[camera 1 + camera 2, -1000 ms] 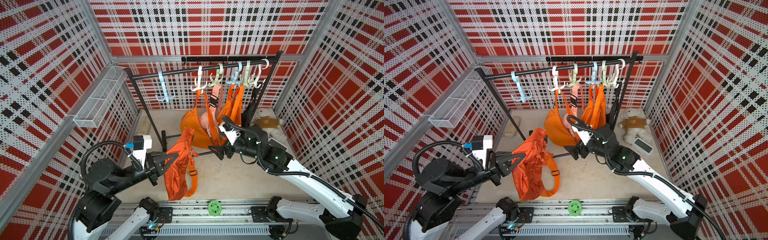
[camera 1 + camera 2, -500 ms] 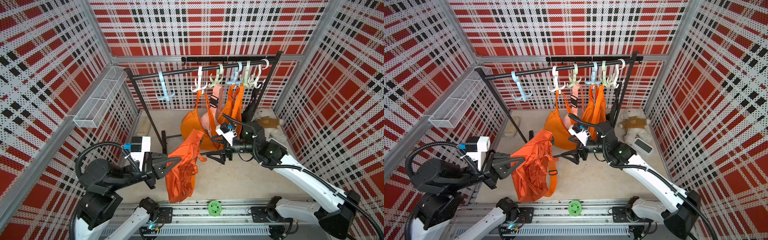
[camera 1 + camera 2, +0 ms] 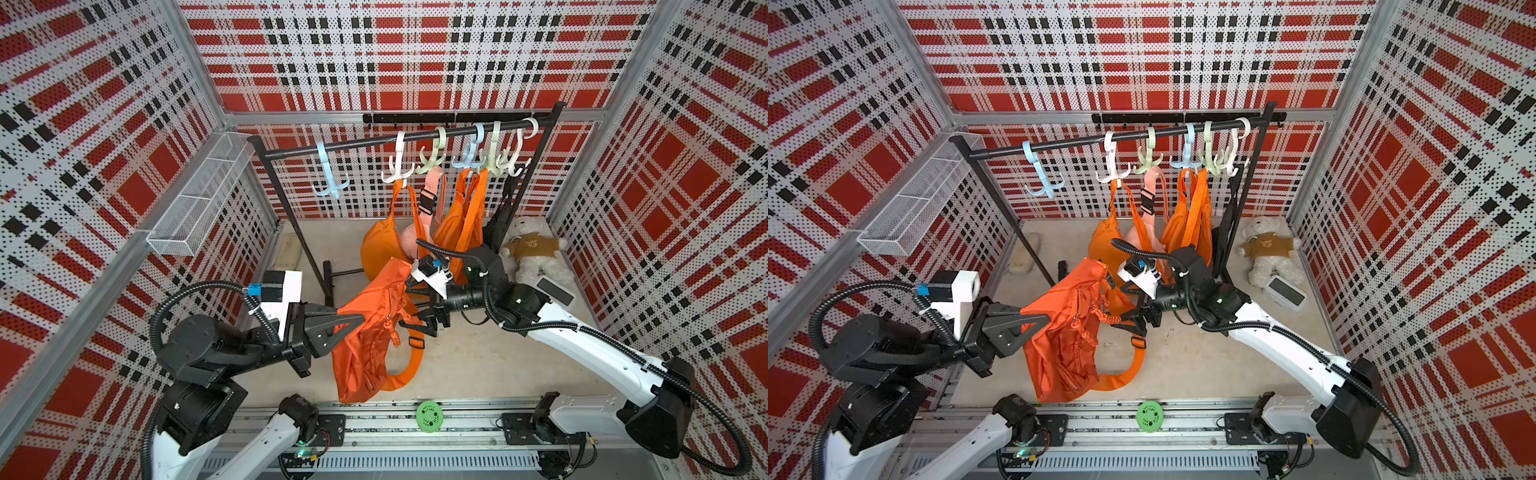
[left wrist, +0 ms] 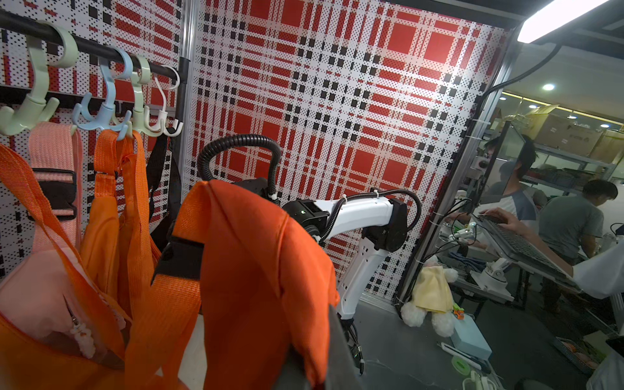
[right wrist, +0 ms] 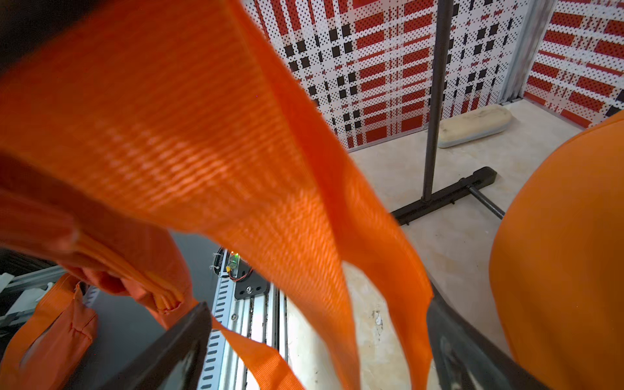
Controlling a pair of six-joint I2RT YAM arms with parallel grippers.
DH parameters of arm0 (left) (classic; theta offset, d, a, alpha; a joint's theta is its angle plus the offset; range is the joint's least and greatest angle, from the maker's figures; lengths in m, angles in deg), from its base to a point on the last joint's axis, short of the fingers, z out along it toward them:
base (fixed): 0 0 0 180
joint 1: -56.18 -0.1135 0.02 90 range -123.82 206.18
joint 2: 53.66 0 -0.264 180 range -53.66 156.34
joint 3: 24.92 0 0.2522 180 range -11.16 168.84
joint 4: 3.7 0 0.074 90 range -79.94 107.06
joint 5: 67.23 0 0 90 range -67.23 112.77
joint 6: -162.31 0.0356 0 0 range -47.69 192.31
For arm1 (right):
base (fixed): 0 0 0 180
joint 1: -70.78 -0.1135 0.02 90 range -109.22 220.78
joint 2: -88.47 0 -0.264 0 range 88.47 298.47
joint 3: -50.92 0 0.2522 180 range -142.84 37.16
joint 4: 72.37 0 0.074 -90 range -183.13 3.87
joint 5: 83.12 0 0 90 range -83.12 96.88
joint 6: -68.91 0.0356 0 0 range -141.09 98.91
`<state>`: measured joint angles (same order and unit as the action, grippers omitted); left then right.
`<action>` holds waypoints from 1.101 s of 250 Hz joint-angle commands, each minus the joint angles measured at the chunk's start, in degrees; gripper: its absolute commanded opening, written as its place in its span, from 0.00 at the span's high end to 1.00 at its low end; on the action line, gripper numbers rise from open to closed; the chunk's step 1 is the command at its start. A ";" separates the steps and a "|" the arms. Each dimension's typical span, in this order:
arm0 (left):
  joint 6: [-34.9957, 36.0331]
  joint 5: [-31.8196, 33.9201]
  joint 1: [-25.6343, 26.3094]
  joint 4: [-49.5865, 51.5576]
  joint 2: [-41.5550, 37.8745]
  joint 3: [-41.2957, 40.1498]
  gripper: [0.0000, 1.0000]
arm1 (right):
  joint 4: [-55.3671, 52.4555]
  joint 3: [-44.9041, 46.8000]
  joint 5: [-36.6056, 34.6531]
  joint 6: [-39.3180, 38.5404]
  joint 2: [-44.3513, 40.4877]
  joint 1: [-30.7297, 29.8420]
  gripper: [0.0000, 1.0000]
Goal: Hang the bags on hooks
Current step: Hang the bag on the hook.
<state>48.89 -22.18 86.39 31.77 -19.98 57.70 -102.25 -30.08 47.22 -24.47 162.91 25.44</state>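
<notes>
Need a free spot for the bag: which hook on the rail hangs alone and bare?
The pale blue hook nearest the wire basket: bare, apart; the rest crowd together above hung bags.

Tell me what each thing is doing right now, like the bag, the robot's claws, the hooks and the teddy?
Orange bag: hanging in the air, not on a hook yet.
Left gripper: shut on the bag's top edge.
Right gripper: wide open, the bag's strap between its jaws.
Lone light-blue hook: empty.
White hook: carrying another orange bag.
Teddy bear: lying on the floor.
</notes>
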 commanded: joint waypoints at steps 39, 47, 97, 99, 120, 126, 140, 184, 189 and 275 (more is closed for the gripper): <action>-5.40 -4.09 -0.38 -9.84 -2.26 -0.77 1.00 | 2.90 -5.81 3.80 -2.74 5.92 0.04 0.02; -5.94 -4.21 -0.25 -10.55 -2.46 -1.09 1.00 | 3.38 -6.42 5.27 -2.41 6.81 0.00 0.04; -7.41 -4.87 -0.28 -12.63 -2.96 -1.58 1.00 | 10.65 -7.90 12.28 2.02 10.05 -0.03 0.11; -7.38 -4.88 -0.28 -12.59 -2.96 -1.59 1.00 | 10.77 -7.97 12.54 2.05 10.17 -0.08 0.11; -7.25 -4.95 -0.28 -12.19 -3.17 -1.47 1.00 | 12.65 -8.19 15.12 3.38 10.60 -0.08 0.11; -7.18 -4.88 -0.32 -12.14 -3.27 -1.58 1.00 | 13.13 -8.25 15.56 3.63 10.69 -0.08 0.10; -7.08 -4.75 -0.29 -12.13 -3.43 -1.80 1.00 | 13.65 -8.56 16.39 4.06 10.89 -0.10 0.09; -9.18 -5.56 -0.26 -15.48 -3.39 -3.11 1.00 | 14.40 -9.35 16.62 4.33 11.67 -0.23 0.01; -9.47 -5.71 -0.25 -15.84 -3.36 -3.07 1.00 | 14.39 -9.47 16.61 4.26 11.78 -0.26 0.00; -13.24 -6.82 -0.24 -21.52 -2.89 -4.23 1.00 | 15.33 -13.47 20.41 4.08 16.17 -2.81 0.00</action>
<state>38.46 -28.08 86.39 16.01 -22.85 54.36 -89.29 -40.94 64.51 -19.77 177.18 23.91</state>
